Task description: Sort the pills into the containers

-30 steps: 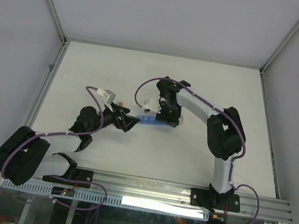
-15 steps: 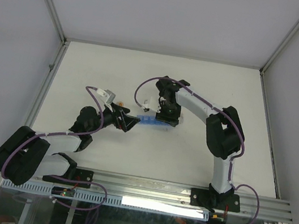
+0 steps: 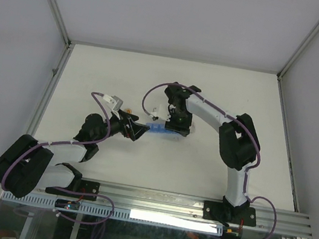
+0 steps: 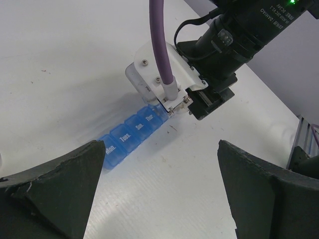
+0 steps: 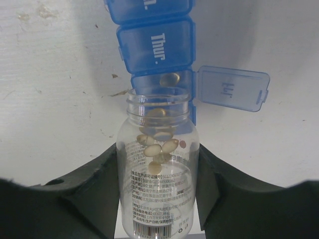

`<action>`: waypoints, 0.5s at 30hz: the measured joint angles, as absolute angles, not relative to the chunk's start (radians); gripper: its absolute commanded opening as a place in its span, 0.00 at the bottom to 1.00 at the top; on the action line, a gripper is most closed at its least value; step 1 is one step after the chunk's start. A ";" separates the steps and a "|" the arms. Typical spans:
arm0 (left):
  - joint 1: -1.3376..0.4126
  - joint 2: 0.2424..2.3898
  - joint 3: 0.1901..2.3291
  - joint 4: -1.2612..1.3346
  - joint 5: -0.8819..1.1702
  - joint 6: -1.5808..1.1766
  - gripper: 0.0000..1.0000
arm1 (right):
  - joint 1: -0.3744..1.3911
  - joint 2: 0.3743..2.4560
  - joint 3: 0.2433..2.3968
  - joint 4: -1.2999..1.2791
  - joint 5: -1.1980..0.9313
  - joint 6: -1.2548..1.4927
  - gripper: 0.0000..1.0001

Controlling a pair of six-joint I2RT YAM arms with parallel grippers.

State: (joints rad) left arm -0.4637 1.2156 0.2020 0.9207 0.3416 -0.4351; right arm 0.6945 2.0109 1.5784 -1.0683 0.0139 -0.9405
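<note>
There's the right gripper, clamped on the clear bottle, with tan oval pills crowding toward its mouth, right at the open compartment of the blue containers. One pill lies inside. The left gripper gapes wide near the Mon. end.

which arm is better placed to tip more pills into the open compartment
Right. The right gripper holds the clear bottle with its mouth right at the open compartment of the blue organizer, one pill already inside. The left gripper is open and empty, near the organizer's other end.
</note>
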 measured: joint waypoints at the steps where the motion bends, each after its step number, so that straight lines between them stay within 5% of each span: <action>1: -0.464 1.216 0.202 0.921 0.342 -0.435 0.99 | 0.694 2.012 1.579 -1.071 0.014 -0.939 0.00; 15: -0.464 1.216 0.202 0.921 0.342 -0.435 0.99 | 0.688 2.017 1.584 -1.055 0.030 -0.917 0.00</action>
